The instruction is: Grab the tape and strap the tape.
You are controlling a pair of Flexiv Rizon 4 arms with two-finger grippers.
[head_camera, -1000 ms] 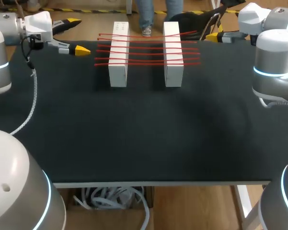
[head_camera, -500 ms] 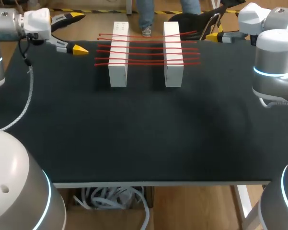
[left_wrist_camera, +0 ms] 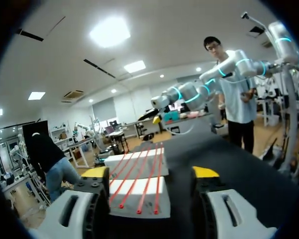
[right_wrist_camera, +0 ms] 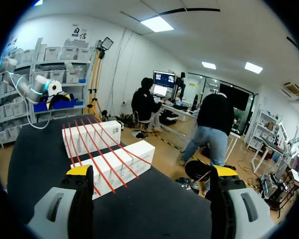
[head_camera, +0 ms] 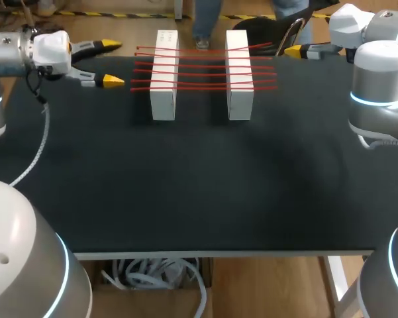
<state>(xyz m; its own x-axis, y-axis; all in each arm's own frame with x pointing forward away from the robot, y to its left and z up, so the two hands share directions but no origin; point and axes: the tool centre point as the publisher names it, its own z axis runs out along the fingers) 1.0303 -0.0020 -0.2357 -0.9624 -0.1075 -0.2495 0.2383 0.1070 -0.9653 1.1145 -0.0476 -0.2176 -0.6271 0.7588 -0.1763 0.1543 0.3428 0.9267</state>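
Two white blocks, one on the left (head_camera: 163,76) and one on the right (head_camera: 239,76), stand side by side at the far middle of the black table (head_camera: 199,185). Several red tape strips (head_camera: 202,69) lie stretched across both. My left gripper (head_camera: 111,63) hovers open just left of the blocks, nothing between its fingers. In the left wrist view the strips (left_wrist_camera: 139,184) run straight ahead of the open left gripper (left_wrist_camera: 150,174). My right gripper (head_camera: 295,48) is open at the far right edge. In the right wrist view the blocks (right_wrist_camera: 124,159) lie ahead of the right gripper (right_wrist_camera: 152,171), off to one side.
A white cable (head_camera: 36,149) hangs from my left arm over the table's left part. The table's near edge (head_camera: 218,252) runs across the front, with a box of cables below it.
My left gripper has shifted toward the near side and a little closer to the blocks, staying level with the strips. The right arm has not moved.
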